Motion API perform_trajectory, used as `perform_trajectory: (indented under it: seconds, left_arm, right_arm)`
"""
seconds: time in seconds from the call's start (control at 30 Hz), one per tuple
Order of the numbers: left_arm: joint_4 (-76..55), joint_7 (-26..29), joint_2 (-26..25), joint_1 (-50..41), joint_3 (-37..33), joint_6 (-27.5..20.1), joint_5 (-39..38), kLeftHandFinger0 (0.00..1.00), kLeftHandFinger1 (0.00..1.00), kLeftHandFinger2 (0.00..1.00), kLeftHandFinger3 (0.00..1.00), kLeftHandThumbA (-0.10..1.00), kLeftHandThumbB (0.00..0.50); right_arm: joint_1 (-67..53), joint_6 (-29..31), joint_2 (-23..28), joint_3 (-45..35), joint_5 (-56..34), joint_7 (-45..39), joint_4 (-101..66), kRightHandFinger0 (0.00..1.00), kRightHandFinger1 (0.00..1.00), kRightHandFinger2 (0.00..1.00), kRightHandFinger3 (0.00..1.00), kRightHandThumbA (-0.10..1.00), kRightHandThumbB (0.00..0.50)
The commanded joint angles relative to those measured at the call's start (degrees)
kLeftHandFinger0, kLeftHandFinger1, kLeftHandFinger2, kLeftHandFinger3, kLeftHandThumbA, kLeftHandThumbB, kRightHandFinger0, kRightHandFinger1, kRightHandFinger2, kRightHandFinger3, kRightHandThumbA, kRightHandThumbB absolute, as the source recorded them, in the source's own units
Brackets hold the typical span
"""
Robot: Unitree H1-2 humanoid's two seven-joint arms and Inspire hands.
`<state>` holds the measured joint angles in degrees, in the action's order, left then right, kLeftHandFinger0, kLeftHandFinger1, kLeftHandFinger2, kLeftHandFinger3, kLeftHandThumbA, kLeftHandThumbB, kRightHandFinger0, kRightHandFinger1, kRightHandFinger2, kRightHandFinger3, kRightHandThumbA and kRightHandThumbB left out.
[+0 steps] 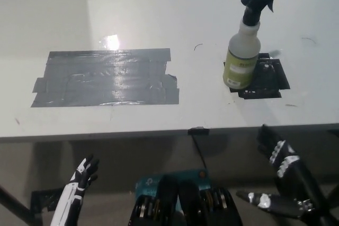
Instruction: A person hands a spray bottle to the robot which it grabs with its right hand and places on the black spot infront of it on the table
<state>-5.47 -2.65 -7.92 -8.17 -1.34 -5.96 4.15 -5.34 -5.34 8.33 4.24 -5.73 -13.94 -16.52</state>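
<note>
Standing spray bottle (244, 51), well beyond right robot hand (280, 154).

My left robot hand (79, 179) is white plastic with black fingers and black seams along the forearm. My right robot hand (283, 158) is black, with small pale markings across the back.

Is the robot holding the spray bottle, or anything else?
No, nothing is held. The spray bottle stands alone on the black spot. The right hand is open below the table edge; the left hand hangs open at the lower left.
</note>
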Motion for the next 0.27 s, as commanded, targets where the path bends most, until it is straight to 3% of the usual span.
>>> perform_trajectory:
  seconds: [0.0, 0.13, 0.17, 0.23]
  left_arm:
    - [-1.14, -0.58, -0.96, 1.02, 0.22, -0.96, 0.16, 1.0, 1.0, 1.0, 1.0, 1.0, 0.031]
    - [-0.77, -0.61, -0.76, 1.21, 0.2, -0.58, -0.15, 1.0, 1.0, 1.0, 1.0, 1.0, 0.054]
    - [-0.36, -0.47, -0.8, 1.5, 0.1, -1.09, 0.29, 1.0, 1.0, 1.0, 1.0, 1.0, 0.03]
    - [-0.31, -0.39, -0.68, 1.05, 0.08, -1.31, 0.27, 1.0, 1.0, 1.0, 1.0, 1.0, 0.042]
  right_arm:
    - [1.48, 4.47, 1.02, 0.91, 3.08, 0.06, 3.69, 1.0, 1.0, 1.0, 1.0, 1.0, 0.413]
    - [1.83, 4.44, 1.8, 1.3, 3.79, -0.24, 5.5, 1.0, 1.0, 1.0, 1.0, 1.0, 0.392]
    - [2.0, 4.29, 2.07, 1.32, 3.88, -0.33, 5.68, 1.0, 1.0, 1.0, 1.0, 1.0, 0.373]
    - [1.47, 3.17, 1.96, 1.23, 3.59, -0.14, 5.61, 1.0, 1.0, 1.0, 1.0, 1.0, 0.394]
